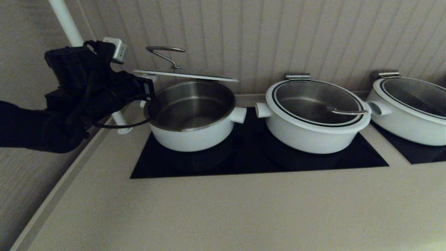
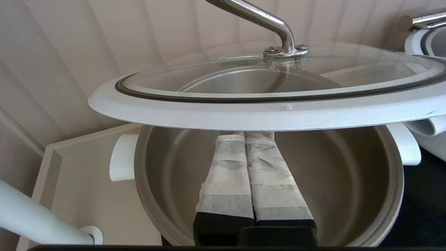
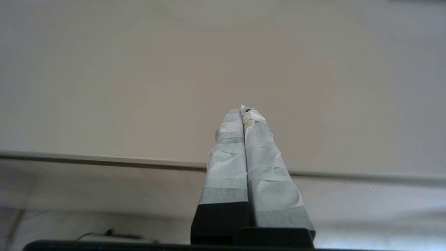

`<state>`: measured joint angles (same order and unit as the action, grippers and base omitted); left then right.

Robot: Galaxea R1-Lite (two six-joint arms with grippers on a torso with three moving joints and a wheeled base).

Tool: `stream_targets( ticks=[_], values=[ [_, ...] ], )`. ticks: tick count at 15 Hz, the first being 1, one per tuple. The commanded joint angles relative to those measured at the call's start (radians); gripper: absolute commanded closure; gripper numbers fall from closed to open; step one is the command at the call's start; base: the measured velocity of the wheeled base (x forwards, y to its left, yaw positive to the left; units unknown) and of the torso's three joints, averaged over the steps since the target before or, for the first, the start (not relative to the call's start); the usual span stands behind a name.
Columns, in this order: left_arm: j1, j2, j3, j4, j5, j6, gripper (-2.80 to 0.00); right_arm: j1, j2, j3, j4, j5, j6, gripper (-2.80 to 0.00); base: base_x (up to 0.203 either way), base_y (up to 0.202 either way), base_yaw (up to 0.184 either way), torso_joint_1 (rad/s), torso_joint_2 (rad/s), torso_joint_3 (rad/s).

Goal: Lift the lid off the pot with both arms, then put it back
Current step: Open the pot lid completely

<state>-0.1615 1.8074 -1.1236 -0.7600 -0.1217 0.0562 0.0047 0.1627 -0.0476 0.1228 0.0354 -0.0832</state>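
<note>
The lid (image 1: 184, 75) hangs tilted a little above the open pot (image 1: 190, 134), its steel wire handle (image 1: 166, 52) sticking up. My left gripper (image 1: 149, 91) is at the pot's left side. In the left wrist view its taped fingers (image 2: 226, 174) are pressed together with nothing between them, and they reach under the lid's white rim (image 2: 264, 115), which hides the tips. The lid seems to rest on them. The pot's steel inside (image 2: 348, 181) shows below. My right gripper (image 3: 243, 109) is shut and empty over a plain beige surface, out of the head view.
Two other white pots (image 1: 315, 118) (image 1: 411, 108) with lids on stand to the right on black cooktops (image 1: 244, 160). A white pole (image 1: 69, 28) rises behind my left arm. The panelled wall is close behind the pots. The beige counter (image 1: 223, 212) lies in front.
</note>
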Motion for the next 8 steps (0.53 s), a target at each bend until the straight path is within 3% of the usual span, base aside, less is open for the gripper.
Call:
stream_targets(
  ticks=[1, 8],
  values=[
    [0.000, 0.001, -0.001, -0.004, -0.001, 0.001, 0.00, -0.003, -0.091, 0.001, 0.001, 0.018, -0.029, 0.00, 0.000, 0.000, 0.000, 0.000, 0.00, 0.000],
    [0.002, 0.006, 0.001, -0.004, -0.001, -0.001, 0.00, -0.005, -0.161, 0.006, -0.011, 0.027, -0.035, 0.00, 0.000, 0.000, 0.000, 0.000, 0.00, 0.000]
  ],
)
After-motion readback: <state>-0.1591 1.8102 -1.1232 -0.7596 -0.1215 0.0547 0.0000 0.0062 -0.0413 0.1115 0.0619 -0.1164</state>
